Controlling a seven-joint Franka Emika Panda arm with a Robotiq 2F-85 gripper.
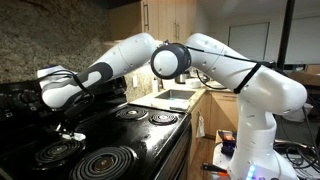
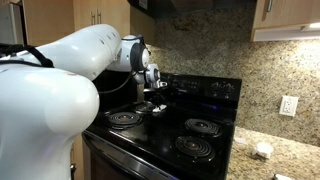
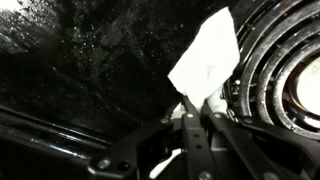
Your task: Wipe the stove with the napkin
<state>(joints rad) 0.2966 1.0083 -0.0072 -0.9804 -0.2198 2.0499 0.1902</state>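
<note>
While gripper [image 3: 196,104] pinches napkin [image 3: 207,55] just beside coil burner [image 3: 285,80] | adv: press flat on stove top [image 3: 80,70], slow strokes, avoid snagging burner.

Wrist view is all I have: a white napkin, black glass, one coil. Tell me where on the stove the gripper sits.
Observer: In an exterior view the gripper is low over the stove, towards the back near the control panel.
Operator: Count the burners for me.
Observer: Four coil burners show in both exterior views. The gripper is beside a back one, and the napkin hangs from it down to the glass.
</note>
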